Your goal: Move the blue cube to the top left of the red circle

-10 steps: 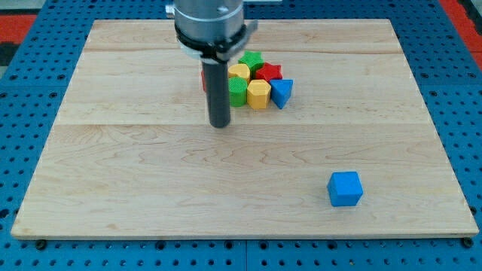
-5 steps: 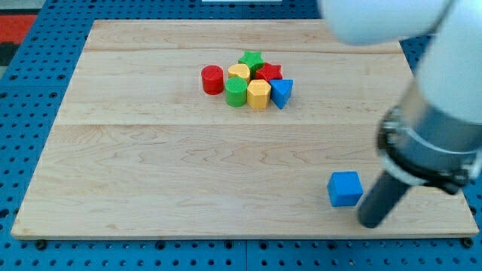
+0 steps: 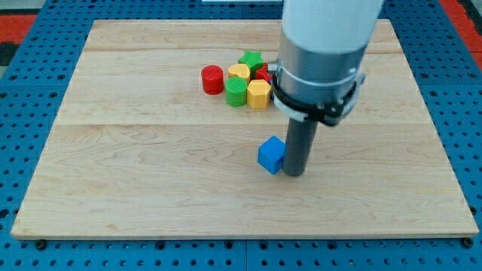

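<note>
My tip [image 3: 294,173] is down on the wood board [image 3: 135,165], approx mid-board, a bit toward the view's right and bottom. No pincer on this rig, just the plain dark rod, so it has hold of nothing; contact is a push only. Blue cube [image 3: 271,155] sits right against the tip's left side in the view, touching or as good as touching; can't tell if there's a hairline gap. Cube is turned w/ a corner toward the view's bottom. Arm body, grey and white, rises above the rod and hides part of the board toward the view's top right. Block cluster lies well apart from the cube, toward the view's top. Red circle [image 3: 212,79] is at the cluster's left end, just beside the green cylinder [image 3: 236,92]. Next to that, yellow hexagon [image 3: 258,94], w/ a second yellow block [image 3: 239,71] behind, shape unclear. Green star [image 3: 251,59] is at the cluster's top. A red block [image 3: 263,75] peeks out beside the arm, mostly hidden. Blue pegboard [image 3: 30,113] surrounds the board.
</note>
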`<control>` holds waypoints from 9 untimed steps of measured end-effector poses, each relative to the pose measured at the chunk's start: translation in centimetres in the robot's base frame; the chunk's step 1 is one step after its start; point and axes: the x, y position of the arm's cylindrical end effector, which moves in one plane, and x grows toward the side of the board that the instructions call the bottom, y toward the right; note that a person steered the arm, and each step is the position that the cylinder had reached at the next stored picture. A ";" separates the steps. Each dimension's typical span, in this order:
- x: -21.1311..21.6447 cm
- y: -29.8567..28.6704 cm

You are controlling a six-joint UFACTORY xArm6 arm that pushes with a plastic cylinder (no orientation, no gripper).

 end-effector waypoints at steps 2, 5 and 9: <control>-2.6 -5.7; -2.3 -16.2; -10.2 -25.9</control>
